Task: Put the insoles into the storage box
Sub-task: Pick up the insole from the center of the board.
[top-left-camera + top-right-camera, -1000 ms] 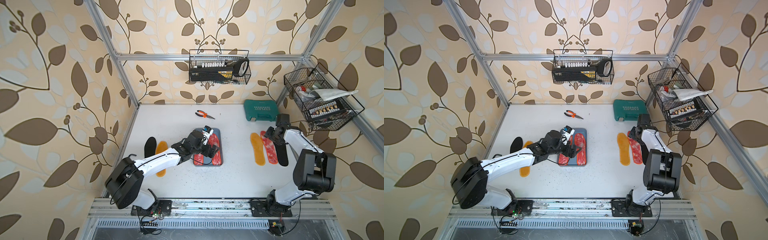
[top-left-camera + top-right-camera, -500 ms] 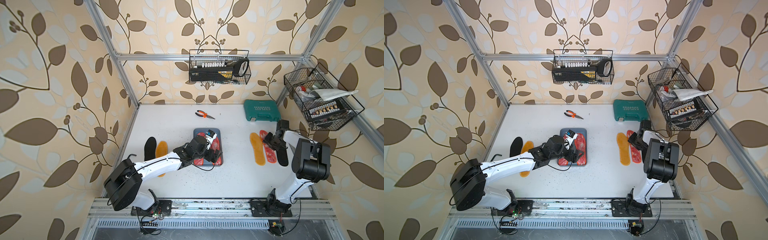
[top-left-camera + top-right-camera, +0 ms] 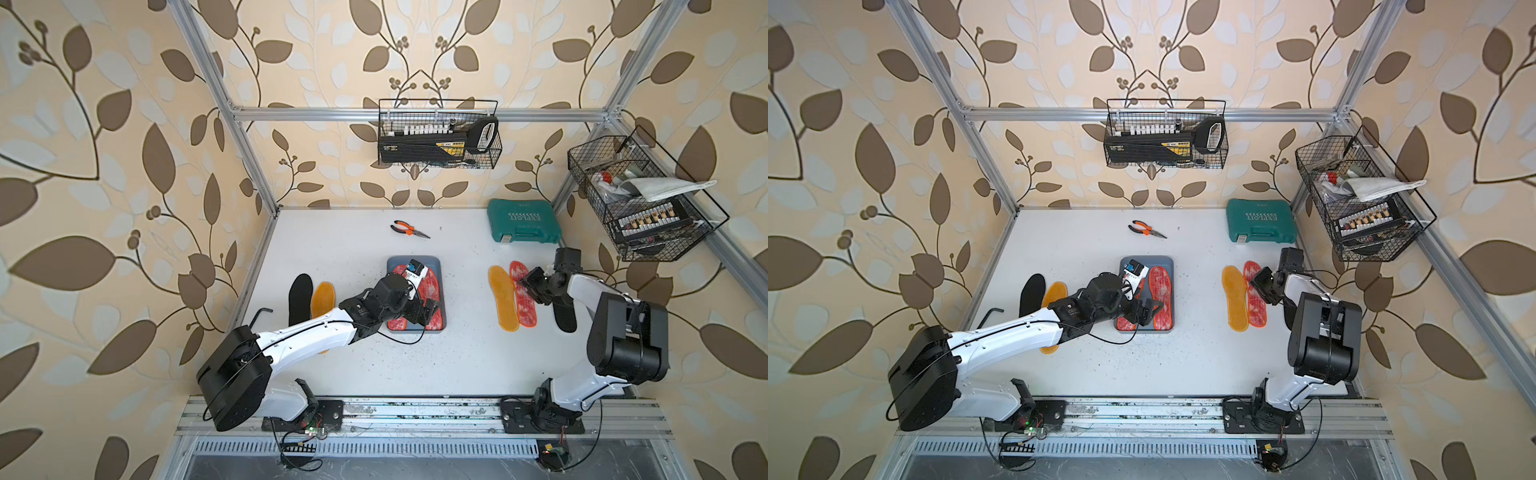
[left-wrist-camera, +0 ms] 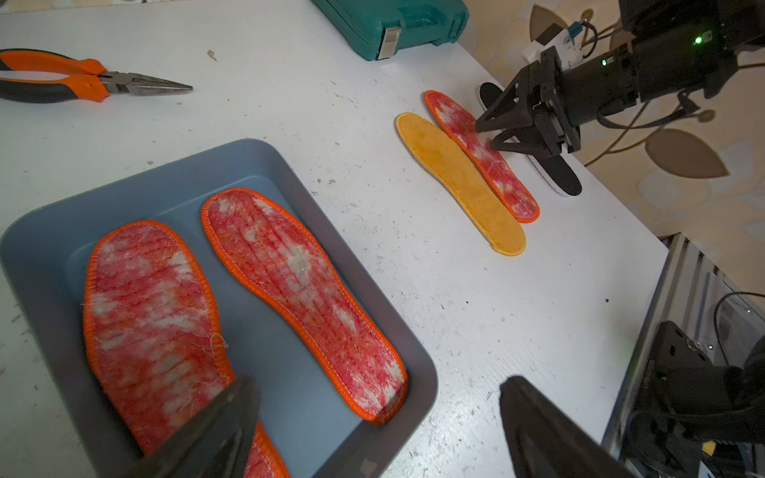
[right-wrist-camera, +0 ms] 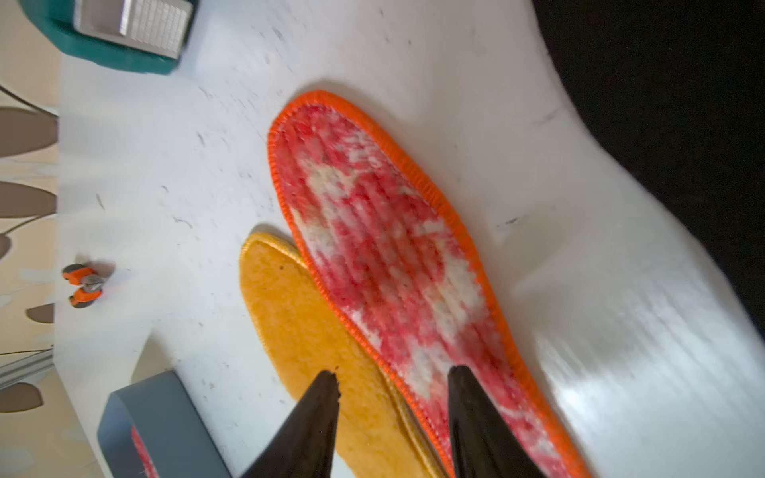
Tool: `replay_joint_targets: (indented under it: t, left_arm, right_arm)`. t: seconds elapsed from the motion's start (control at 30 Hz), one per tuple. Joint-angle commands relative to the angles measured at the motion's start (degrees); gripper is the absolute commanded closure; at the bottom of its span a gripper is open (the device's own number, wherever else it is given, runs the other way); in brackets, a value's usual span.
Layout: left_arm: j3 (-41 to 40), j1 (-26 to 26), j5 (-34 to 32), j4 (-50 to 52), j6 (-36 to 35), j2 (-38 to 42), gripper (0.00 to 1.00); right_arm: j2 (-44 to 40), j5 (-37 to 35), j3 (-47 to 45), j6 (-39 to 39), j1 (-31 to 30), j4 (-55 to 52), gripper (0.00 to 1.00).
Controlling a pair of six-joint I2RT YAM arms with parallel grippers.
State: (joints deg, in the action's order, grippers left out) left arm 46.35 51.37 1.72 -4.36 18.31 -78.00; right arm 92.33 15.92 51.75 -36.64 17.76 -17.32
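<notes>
box [image 3: 413, 259]: mid-table between the 2 arms, blue-grey, long side running front to back.
red insoles [image 4: 298, 298]: 2 inside box, side by side, fuzzy face up; the heel of the one nearer the right arm sits tight against the near wall.
left gripper [image 4: 378, 385]: fingers spread wide, nothing between them; hangs high over the near end of box.
left arm [image 3: 307, 332]: lies across left yellow [image 3: 322, 295] and hides its lower part.
left black [image 3: 300, 297]: flat on the table just beside left yellow, on the wall side, its lower part hidden under the left arm.
right gripper [image 5: 392, 372]: fingers about half apart, clamped on nothing; 1 tip over right yellow [image 5: 298, 314], 1 over loose red [image 5: 385, 248]. Cannot tell if the tips touch.
loose red: flat on the table, its edge overlapping right yellow's edge.
right black [image 3: 565, 318]: just beside loose red on the wall side, partly under the right arm [image 3: 582, 291].
pliers [image 3: 409, 229]: orange handles, behind box, well apart from it.
green case [image 3: 523, 221]: closed, back right corner, behind the right group.
wire baskets [image 3: 438, 135]: 2, hung on the frame above the table.
</notes>
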Motion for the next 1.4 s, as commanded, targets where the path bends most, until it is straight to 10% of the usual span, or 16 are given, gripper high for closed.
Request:
replay_joint_targets:
  t: [0.0, 0.53, 1.1, 1.37]
  left_arm:
    - [2.66, -0.13, 2.05, -1.79, -0.18, -1.20, 0.03]
    - [2.62, -0.13, 3.03, -1.67, 0.50, -1.75, 0.03]
    - [3.04, -0.13, 2.38, -2.09, 0.26, -3.01, 0.03]
    - [5.95, -0.14, 3.64, -1.71, -0.03, -4.18, 0.04]
  right_arm:
    - [-1.88, -1.97, 0.04, 0.78, -0.09, -1.16, 0.52]
    - [4.04, -12.42, 1.59, 3.16, 0.00, -5.54, 0.48]
    - [6.72, -13.37, 0.79, 2.72, 0.08, -3.18, 1.00]
    - [3.58, -13.64, 0.30, 3.02, 0.08, -3.88, 1.00]
